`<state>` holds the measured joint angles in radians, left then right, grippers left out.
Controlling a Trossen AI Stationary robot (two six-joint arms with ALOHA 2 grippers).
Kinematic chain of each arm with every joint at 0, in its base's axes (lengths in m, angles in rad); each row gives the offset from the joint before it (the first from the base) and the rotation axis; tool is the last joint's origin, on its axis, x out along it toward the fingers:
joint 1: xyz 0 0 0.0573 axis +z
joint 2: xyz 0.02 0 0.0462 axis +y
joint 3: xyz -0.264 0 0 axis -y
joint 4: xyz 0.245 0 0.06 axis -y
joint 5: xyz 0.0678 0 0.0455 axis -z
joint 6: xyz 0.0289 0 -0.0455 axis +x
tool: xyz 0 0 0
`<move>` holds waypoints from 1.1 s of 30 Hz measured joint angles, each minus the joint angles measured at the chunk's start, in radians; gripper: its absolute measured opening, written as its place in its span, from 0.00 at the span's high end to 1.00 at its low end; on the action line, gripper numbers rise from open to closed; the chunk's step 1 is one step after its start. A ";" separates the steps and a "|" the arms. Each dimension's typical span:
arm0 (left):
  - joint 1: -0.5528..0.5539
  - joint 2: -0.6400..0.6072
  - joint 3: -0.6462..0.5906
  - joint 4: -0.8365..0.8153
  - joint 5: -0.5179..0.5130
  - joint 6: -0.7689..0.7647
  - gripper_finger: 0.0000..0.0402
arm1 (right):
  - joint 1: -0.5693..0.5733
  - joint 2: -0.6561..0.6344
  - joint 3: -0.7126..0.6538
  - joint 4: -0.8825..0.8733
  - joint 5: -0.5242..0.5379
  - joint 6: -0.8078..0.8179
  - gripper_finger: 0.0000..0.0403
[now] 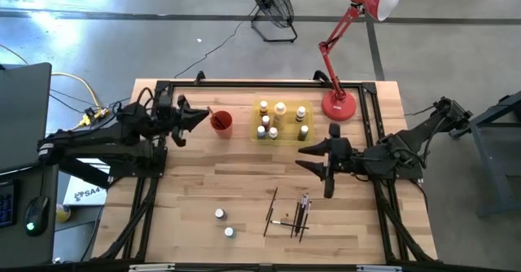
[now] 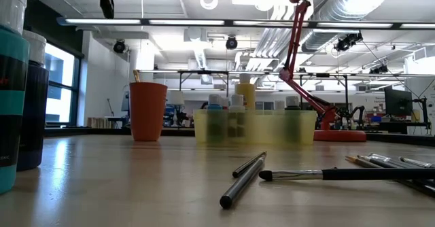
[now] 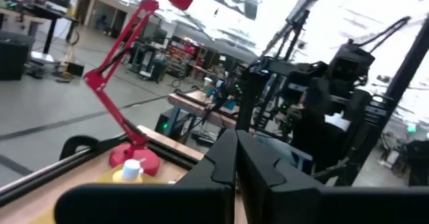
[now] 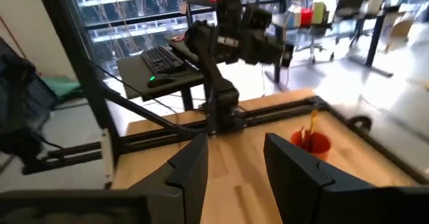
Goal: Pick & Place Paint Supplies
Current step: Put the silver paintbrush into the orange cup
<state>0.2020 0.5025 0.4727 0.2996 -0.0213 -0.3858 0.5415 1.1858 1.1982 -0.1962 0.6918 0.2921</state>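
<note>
Several small bottles with pale caps stand in the yellow tray (image 1: 281, 122) (image 2: 255, 126). Two more bottles (image 1: 225, 223) (image 2: 13, 84) stand on the table near its near edge. Several thin dark brushes (image 1: 291, 212) (image 2: 299, 175) lie flat to their right. The red cup (image 1: 221, 123) (image 2: 147, 111) (image 4: 310, 143) has a thin stick standing in it. My left gripper (image 1: 199, 118) (image 3: 234, 163) hangs shut just left of the cup, touching nothing. My right gripper (image 1: 312, 158) (image 4: 236, 160) hangs open, right of the tray's near corner and above bare table.
A red desk lamp (image 1: 339, 103) (image 2: 333, 128) stands on the table's far right part, just right of the tray. A dark frame runs along the table's edges (image 1: 244, 85). Bare wood lies between the tray and the brushes (image 1: 244, 174).
</note>
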 joint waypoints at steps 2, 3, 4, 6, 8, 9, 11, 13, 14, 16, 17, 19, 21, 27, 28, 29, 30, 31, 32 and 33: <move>0.000 0.014 0.034 -0.034 0.005 0.022 0.98 | 0.000 0.000 0.001 -0.043 -0.036 0.054 0.66; 0.000 0.020 0.051 -0.057 0.004 0.027 0.98 | 0.000 0.000 0.001 -0.067 -0.048 0.086 0.66; 0.000 0.027 0.067 -0.082 0.004 0.034 0.98 | 0.000 0.002 0.001 -0.092 -0.060 0.123 0.66; 0.000 0.042 0.098 -0.132 0.004 0.041 0.99 | 0.000 0.016 0.001 -0.122 -0.098 0.184 0.66; 0.000 0.056 0.121 -0.184 0.004 0.041 1.00 | 0.003 0.034 0.001 -0.129 -0.147 0.206 0.66; 0.000 0.064 0.128 -0.200 0.004 0.041 1.00 | 0.003 0.046 0.001 -0.128 -0.188 0.212 0.66; 0.000 0.074 0.131 -0.208 0.004 0.041 0.99 | 0.004 0.072 0.001 -0.121 -0.254 0.231 0.66; 0.000 0.082 0.131 -0.205 0.004 0.041 0.99 | 0.005 0.097 0.001 -0.121 -0.318 0.278 0.66; 0.000 0.085 0.131 -0.206 0.007 0.041 0.99 | 0.005 0.110 0.001 -0.121 -0.345 0.303 0.66; 0.000 0.091 0.131 -0.206 0.018 0.041 0.99 | 0.004 0.136 0.001 -0.121 -0.388 0.345 0.66; 0.000 0.092 0.131 -0.206 0.025 0.041 0.99 | 0.006 0.150 0.001 -0.121 -0.403 0.363 0.66; 0.000 0.092 0.131 -0.206 0.033 0.041 0.99 | 0.014 0.176 0.001 -0.116 -0.426 0.383 0.66; 0.000 0.092 0.131 -0.205 0.034 0.039 0.99 | 0.025 0.199 0.001 -0.107 -0.441 0.411 0.67; 0.000 0.092 0.131 -0.205 0.034 0.038 0.99 | 0.075 0.245 0.001 -0.106 -0.440 0.501 0.74; 0.000 0.092 0.131 -0.205 0.034 0.037 0.99 | 0.082 0.252 0.001 -0.106 -0.440 0.520 0.76; 0.000 0.092 0.131 -0.205 0.034 0.037 0.99 | 0.089 0.260 0.001 -0.104 -0.441 0.539 0.77; 0.000 0.092 0.131 -0.205 0.034 0.037 0.99 | 0.094 0.268 0.001 -0.103 -0.443 0.555 0.79; 0.000 0.092 0.131 -0.205 0.034 0.038 0.99 | 0.101 0.279 0.001 -0.103 -0.447 0.571 0.80; 0.001 0.092 0.131 -0.205 0.033 0.037 0.99 | 0.107 0.291 0.001 -0.103 -0.454 0.582 0.81; 0.001 0.092 0.131 -0.205 0.033 0.037 0.99 | 0.110 0.305 0.001 -0.102 -0.461 0.595 0.81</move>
<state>0.2028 0.5945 0.6041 0.0948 0.0120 -0.3485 0.6515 1.4905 1.1988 -0.2981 0.2310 0.8873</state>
